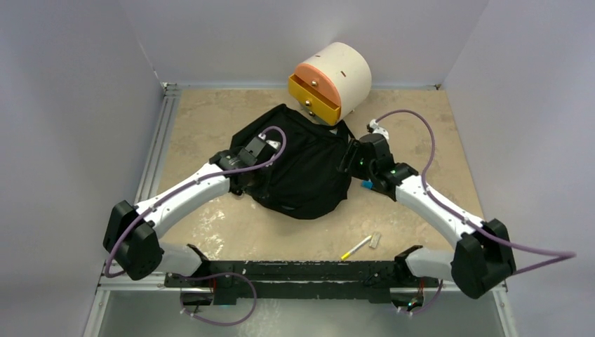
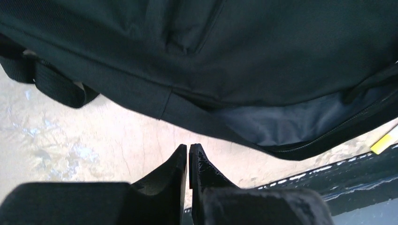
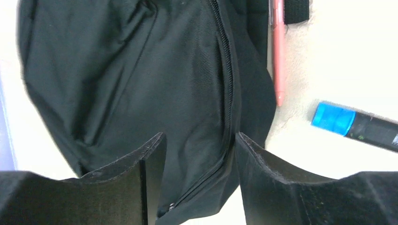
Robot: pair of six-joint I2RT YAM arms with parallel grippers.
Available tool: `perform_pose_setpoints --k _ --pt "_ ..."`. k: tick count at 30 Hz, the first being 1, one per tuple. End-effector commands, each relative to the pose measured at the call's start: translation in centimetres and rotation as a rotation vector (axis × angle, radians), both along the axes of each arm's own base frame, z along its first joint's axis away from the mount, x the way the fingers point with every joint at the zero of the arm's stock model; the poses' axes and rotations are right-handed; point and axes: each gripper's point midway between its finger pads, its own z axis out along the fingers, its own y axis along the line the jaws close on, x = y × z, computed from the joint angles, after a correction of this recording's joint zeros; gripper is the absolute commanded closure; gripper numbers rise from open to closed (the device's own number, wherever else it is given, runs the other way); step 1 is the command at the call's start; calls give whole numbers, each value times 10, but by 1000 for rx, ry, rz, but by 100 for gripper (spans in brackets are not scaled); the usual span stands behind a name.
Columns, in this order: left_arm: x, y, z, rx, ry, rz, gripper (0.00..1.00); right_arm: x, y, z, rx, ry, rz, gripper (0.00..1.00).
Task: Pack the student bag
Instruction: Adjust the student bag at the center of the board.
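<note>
Top external view is showing the student bag [image 1: 309,175] lying slumped in the middle of the table [image 1: 210,232], its far edge just in front of a cream cylindrical drawer box [image 1: 333,81] with an orange-yellow front; both arms are reaching in toward it, one from each side. The left gripper [image 2: 188,149] is sitting at the bag's left side with its jaws clenched together and nothing between them (only a hairline slit is showing); in the left wrist view the bag's mouth is gaping just beyond the tips, exposing blue-grey lining [image 2: 281,122], and a black strap [image 2: 51,79] is resting on the table off to one side. The right gripper [image 3: 199,138] is standing at the bag's right side with its jaws released and well apart; black fabric and a zipper [image 3: 227,70] are showing through the gap between them, though I cannot tell whether the fingers are touching the cloth. In the right wrist view a pink pen [image 3: 278,51] is lying right along the bag's edge and a blue-capped marker [image 3: 356,124] is lying near it on the table; a yellow pen [image 1: 356,248] is lying close to the arms' bases.
</note>
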Motion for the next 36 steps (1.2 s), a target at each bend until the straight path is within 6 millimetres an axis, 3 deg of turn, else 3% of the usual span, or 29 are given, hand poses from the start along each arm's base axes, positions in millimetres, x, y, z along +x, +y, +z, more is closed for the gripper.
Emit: perform_pose_setpoints --k 1,6,10,12,17,22,30,36 --pt "34 -12 33 -103 -136 5 90 -23 5 8 156 51 -69 39" --pt "74 17 45 -108 -211 105 53 -52 21 1 334 133 -109 28" --pt "116 38 59 -114 -281 158 40 -58 36 0 411 160 -96 25" --pt "130 26 64 -152 -306 103 39 -56 48 3 450 152 -64 24" --pt "138 -32 73 -322 -386 -201 38 -49 60 -8 431 165 -42 23" --pt "141 -62 52 -231 -419 -359 39 -42 63 -14 420 158 -41 23" --pt "170 -56 3 31 -427 -381 41 -47 55 -19 404 151 -55 25" --pt "185 -35 -8 170 -429 -284 51 -47 53 -21 398 147 -62 38"
